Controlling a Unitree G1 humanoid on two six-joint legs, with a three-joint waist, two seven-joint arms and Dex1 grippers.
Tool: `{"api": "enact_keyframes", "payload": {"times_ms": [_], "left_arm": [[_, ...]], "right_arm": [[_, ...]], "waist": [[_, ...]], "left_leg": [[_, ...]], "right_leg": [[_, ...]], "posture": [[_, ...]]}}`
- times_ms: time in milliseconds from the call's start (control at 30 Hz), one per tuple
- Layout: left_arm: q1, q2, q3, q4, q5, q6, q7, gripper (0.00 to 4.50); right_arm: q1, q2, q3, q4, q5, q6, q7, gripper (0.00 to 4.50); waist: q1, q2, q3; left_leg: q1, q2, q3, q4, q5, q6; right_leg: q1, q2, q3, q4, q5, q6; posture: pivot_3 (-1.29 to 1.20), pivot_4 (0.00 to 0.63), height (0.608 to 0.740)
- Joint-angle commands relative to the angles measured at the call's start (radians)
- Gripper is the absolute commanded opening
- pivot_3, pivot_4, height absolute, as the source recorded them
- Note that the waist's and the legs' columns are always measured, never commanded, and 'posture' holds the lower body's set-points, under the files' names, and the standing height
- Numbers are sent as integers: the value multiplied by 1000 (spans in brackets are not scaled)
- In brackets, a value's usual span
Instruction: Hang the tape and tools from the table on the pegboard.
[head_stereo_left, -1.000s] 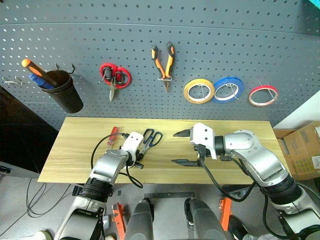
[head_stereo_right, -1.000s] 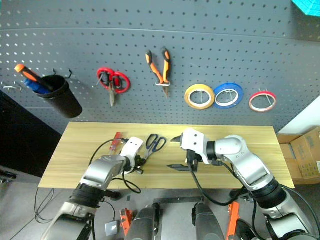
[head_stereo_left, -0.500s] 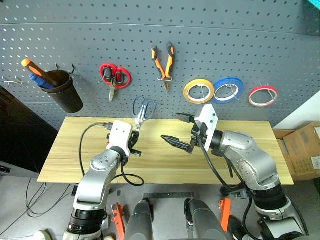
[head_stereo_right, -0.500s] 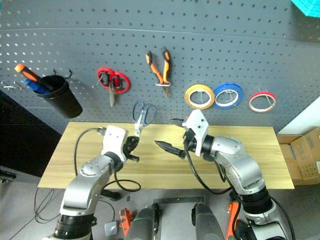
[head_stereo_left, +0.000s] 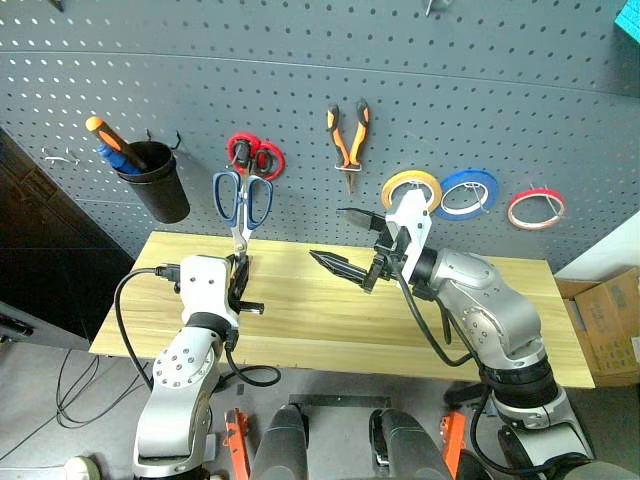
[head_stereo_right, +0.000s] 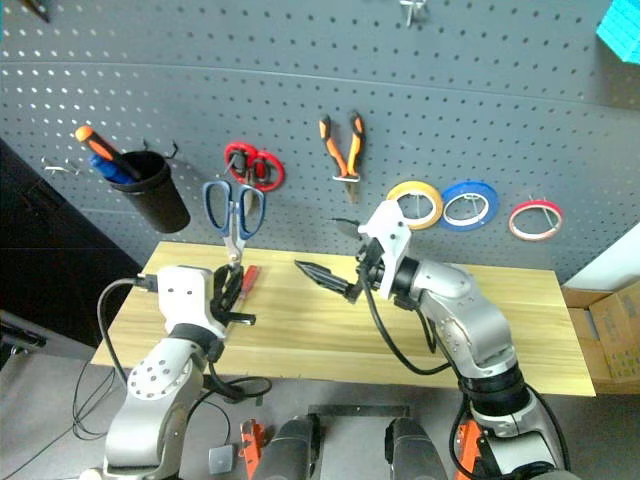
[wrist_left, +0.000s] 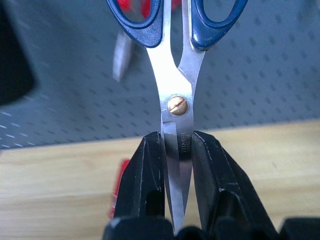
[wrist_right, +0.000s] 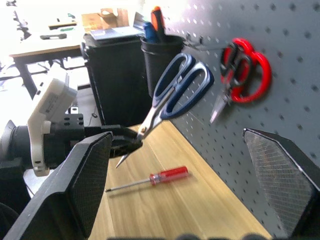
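scissors (head_stereo_left: 242, 205) up in front of the pegboard (head_stereo_left: 500, 90), above the table (head_stereo_left: 300, 315) | small screwdriver (head_stereo_right: 249, 279) lies on the table behind them | cup (head_stereo_left: 160, 190) hangs left | pliers (head_stereo_left: 347, 135) and tape rolls (head_stereo_left: 470, 195) hang right

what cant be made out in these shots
- Red screwdriver: in the head views mostly behind the left end effector; its tip too thin to make out.
- Hooks on the pegboard: too small to tell which are free.
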Motion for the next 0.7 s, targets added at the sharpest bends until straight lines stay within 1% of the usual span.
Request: {"api": "enact_keyframes", "payload": {"times_ms": [33,300,700], "left_arm": [[-17,-7,5,-39,11,-54,16,479],[-42,-23,-3,12,16,-100,33,479],[-173,-7,11,166,8,-152,19,479]], "right_arm": [[-26,7,9,0,-6,-53,10,4500],[-47,12,13,34,-23,-91,7,4500],[-49,2,5,31,-50,-107,-15,4500]], "waist": [[0,-1,-9],[-1,-2,-33],[-2,-1,-72]], "left_leg": [[0,0,0,0,0,0],[2,0,0,0,0,0],[5,1,1,1,0,0]], "right_leg": [[0,0,0,0,0,0],[1,1,0,1,1,-1],[4,2,1,2,1,0]], "posture": [[163,90,740],[148,70,740],[107,46,740]]}}
